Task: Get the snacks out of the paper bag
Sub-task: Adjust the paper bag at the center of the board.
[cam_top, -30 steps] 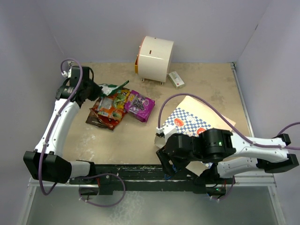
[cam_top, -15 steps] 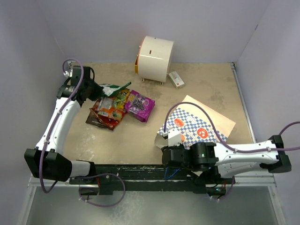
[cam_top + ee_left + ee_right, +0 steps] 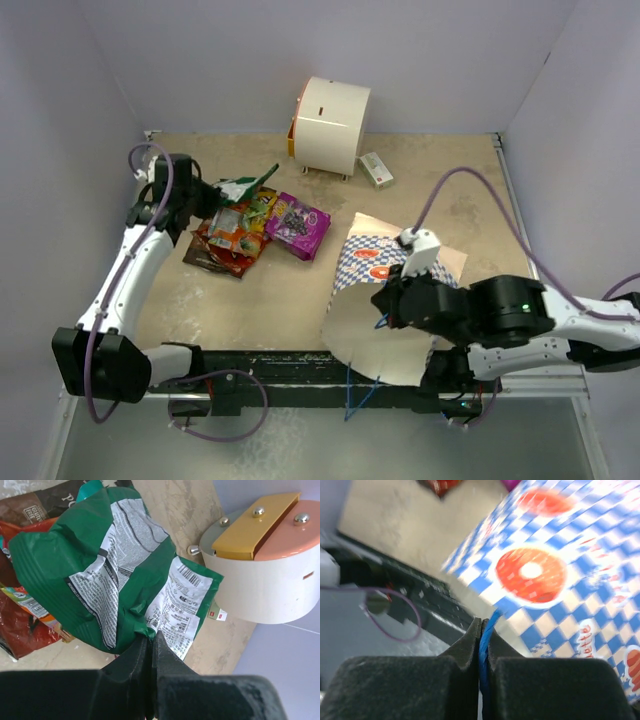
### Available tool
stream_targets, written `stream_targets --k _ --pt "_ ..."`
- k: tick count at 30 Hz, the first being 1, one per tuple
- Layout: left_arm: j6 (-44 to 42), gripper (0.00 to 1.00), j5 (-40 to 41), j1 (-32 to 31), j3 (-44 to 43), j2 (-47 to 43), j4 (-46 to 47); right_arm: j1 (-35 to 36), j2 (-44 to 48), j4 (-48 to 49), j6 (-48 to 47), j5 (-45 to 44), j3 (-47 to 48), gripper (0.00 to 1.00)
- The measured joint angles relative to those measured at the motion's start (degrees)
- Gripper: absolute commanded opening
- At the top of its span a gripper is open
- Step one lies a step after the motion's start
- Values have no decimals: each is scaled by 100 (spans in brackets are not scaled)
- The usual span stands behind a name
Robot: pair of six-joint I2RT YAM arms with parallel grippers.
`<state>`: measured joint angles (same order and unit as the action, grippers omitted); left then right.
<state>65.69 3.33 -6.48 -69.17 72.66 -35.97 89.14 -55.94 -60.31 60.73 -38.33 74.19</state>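
At ten o'clock on the table (image 3: 455,185), we see the left gripper (image 3: 212,193) pressed together on the edge of a green packet (image 3: 245,187). The wrist view shows its jaws closed tight on the packet's lower corner (image 3: 151,639), and the packet (image 3: 100,575) hangs crumpled, its white printed back facing us. It is lifted above the other snacks, which lie in a loose pile just toward five o'clock of that gripper. An orange packet (image 3: 232,235) rests on a brown bag (image 3: 203,258), with a yellow-green packet (image 3: 260,205) at the pile's twelve o'clock edge. A purple packet (image 3: 297,222) sits at three o'clock of the pile, touching it. All of these lie out on the table, the purple one close beside the bag (image 3: 365,262).

Toward five o'clock on the table, the right gripper (image 3: 390,302) has its fingers pinched together on the bag's blue string handle (image 3: 490,622). In the wrist view the jaws meet on the string with no gap (image 3: 481,630), and the checked side with its red logos (image 3: 555,580) fills the upper right. The bag is raised and tilted over the near edge, with its checked face toward twelve o'clock and a plain white panel toward six. A loop of blue string (image 3: 355,392) dangles below it past the table edge. We cannot tell whether anything is inside.

At twelve o'clock stands a white appliance (image 3: 330,122), seen close behind the green packet from the left wrist (image 3: 270,575). A small white box (image 3: 376,168) lies just at its four o'clock.
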Motion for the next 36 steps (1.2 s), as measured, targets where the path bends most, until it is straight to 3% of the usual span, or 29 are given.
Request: stream_targets --k 5,10,14,22,28,36 --pt "271 0 9 4 1071 -356 1156 -551 358 -234 -367 -680 750 0" --pt "214 0 157 -52 1388 -374 2138 -1648 562 35 -1631 -796 1126 0" --pt "170 0 424 -236 2098 -614 2865 -2527 153 457 -2656 -302 1329 0" --pt "101 0 654 -332 3086 -1176 3331 -4439 -1261 1224 -4148 1475 1353 0" --pt "354 17 697 -341 3724 -1305 3757 -5495 -1775 1285 -4835 2603 1902 0" --pt "678 40 643 -341 3823 -1099 3663 -6492 -2149 1325 -5217 3665 2564 0"
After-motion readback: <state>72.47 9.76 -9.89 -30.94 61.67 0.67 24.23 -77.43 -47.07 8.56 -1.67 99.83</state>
